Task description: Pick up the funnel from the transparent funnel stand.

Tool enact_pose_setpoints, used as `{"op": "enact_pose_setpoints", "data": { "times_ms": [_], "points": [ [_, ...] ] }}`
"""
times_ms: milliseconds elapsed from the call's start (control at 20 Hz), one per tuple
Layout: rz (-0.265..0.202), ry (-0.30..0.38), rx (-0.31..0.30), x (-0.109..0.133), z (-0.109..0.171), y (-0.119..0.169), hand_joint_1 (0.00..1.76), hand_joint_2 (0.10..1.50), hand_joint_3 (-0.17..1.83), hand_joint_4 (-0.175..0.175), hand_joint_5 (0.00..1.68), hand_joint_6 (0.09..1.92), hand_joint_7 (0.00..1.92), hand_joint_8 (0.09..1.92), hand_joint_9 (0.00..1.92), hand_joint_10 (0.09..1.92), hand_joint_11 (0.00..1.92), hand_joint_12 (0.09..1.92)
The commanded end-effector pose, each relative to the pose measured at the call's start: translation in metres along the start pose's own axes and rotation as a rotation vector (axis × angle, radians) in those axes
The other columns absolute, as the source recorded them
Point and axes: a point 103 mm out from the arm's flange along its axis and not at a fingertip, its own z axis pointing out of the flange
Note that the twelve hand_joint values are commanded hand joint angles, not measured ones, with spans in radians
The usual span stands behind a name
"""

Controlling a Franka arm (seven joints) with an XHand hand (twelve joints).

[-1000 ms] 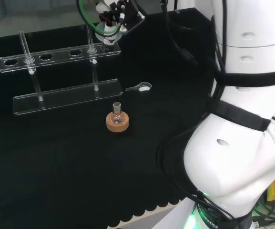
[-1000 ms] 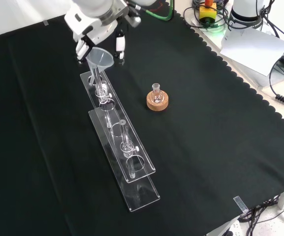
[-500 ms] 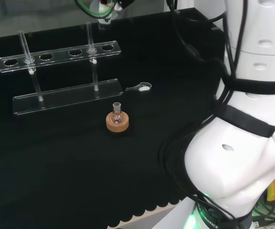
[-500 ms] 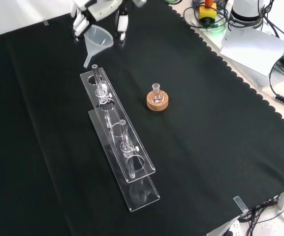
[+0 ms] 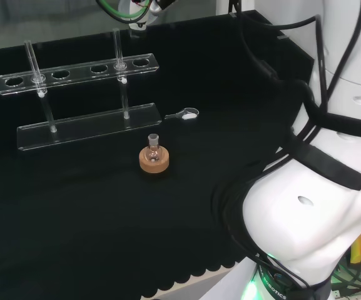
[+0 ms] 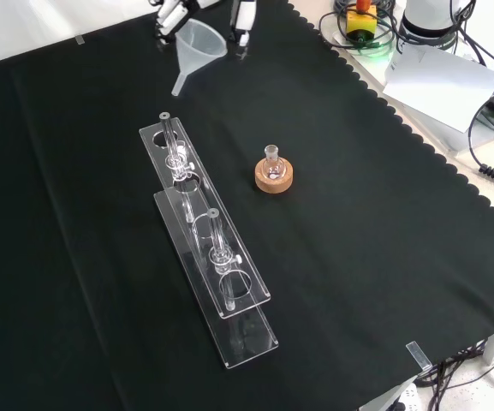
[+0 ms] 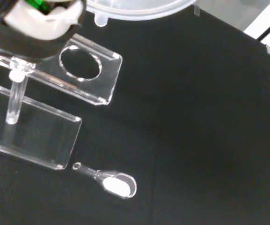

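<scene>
Listing the contents of the moment, largest item first.

Surface (image 6: 375, 257): bench under black cloth, carrying all ware below.

Transparent funnel stand (image 6: 204, 244): two-tier clear plastic rack with a row of round holes in its upper plate and thin upright posts; in the front view it runs from upper left toward lower centre. No funnel sits in any hole. The wrist view shows its end hole (image 7: 80, 63) vacant.

Funnel (image 6: 199, 50): clear plastic, wide mouth up, stem slanting down toward the cloth. It hangs in the air at the top of the front view, beyond the far end of the stand and well apart from it. Its rim (image 7: 139, 7) also shows in the wrist view.

Hand (image 6: 171, 14): white fingers curled on either side of the funnel's cone, holding it; nothing else is touched.

Cork ring (image 5: 154, 160): stand bearing a small round flask (image 5: 154, 149), just beside the funnel stand, on the right in the front view. Untouched.

Small clear spoon (image 5: 184, 114): lies flat near the stand's end, bowl holding something white.

Step in hand: judged as the lift, with the funnel already free of the stand. The pick-up looks essentially done. Next move calls for keeping the funnel held and steady, and keeping its stem clear of the posts.
</scene>
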Motion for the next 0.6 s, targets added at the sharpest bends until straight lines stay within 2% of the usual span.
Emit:
{"op": "enact_pose_setpoints", "data": {
  "times_ms": [50,600],
  "points": [
    [0.031,0.014,0.031,0.014,0.004,-0.043,0.99,1.13,-0.01,-0.040,0.82,0.76,0.74,0.62,1.20,0.18,0.92,1.03],
    [0.018,0.040,0.085,0.039,0.023,-0.092,0.99,1.14,-0.02,-0.043,0.81,0.75,0.74,0.61,1.20,0.18,0.92,1.02]
  ]
}}
